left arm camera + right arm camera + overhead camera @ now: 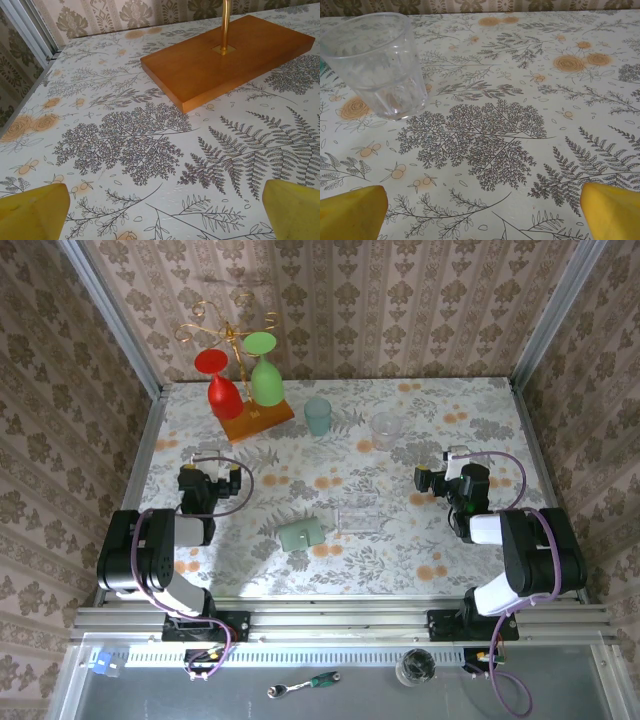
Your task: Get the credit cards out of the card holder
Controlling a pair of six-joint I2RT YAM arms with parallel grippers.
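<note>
The card holder [302,533] lies on the table [420,410], near the front, between my two arms. It looks folded, and I see no cards. My left pincer [212,476] and right pincer [441,474] are wide open, hold nothing, and are well apart from it. I think I am just starting. Next I must reach over and open it.
</note>
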